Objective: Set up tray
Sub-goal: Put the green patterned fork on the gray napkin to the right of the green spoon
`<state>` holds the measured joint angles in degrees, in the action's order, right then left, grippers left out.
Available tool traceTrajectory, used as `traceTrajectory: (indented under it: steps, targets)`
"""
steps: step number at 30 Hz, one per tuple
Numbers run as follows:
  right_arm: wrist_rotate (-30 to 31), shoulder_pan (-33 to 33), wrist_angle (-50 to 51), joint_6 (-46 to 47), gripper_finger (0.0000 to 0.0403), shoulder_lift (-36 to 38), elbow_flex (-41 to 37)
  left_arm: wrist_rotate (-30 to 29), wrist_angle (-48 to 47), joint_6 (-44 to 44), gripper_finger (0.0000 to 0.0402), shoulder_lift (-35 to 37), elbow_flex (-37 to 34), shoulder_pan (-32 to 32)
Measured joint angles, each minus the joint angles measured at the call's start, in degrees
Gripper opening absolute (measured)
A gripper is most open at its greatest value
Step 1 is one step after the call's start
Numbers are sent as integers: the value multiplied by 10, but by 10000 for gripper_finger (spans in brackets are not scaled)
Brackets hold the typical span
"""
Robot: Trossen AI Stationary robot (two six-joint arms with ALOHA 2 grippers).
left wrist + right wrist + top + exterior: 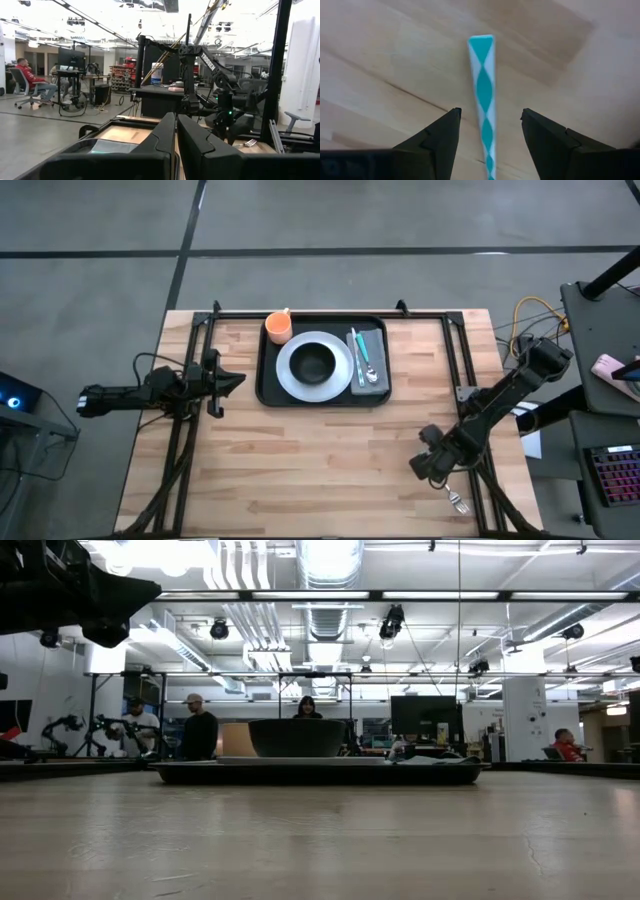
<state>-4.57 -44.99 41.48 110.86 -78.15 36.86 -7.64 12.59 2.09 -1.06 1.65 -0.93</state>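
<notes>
The black tray (268, 385) lies at the table's far middle. It carries an orange cup (278, 328), a white plate (290, 370) with a black bowl (315, 361), and a grey napkin (376, 340) with teal-handled cutlery on it. A fork with a teal-and-white handle (483, 80) lies on the wood near the table's right near corner, its tines (458, 502) showing in the high view. My right gripper (425, 467) hangs over it, open, one finger on each side of the handle with a gap on both sides. My left gripper (235, 380) is shut, left of the tray.
A black frame of rails (455, 350) runs along the table's left, right and far sides. Bare wood (320, 470) stretches between the tray and the near edge. People sit and stand in the room beyond the far edge.
</notes>
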Motion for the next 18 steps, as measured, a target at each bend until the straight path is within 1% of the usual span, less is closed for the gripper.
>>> traceTrajectory:
  steps: [5,9,14,18]
  targets:
    - [0,0,-62,-1,219,0,-28,0,0,0,1,0,0,0]
    - [-3,1,-76,10,223,2,-45,0,0,0,1,0,0,0]
    - [-13,2,-79,17,206,3,-58,0,0,0,1,0,0,0]
    - [-17,2,-75,12,171,3,-60,0,0,0,1,0,0,0]
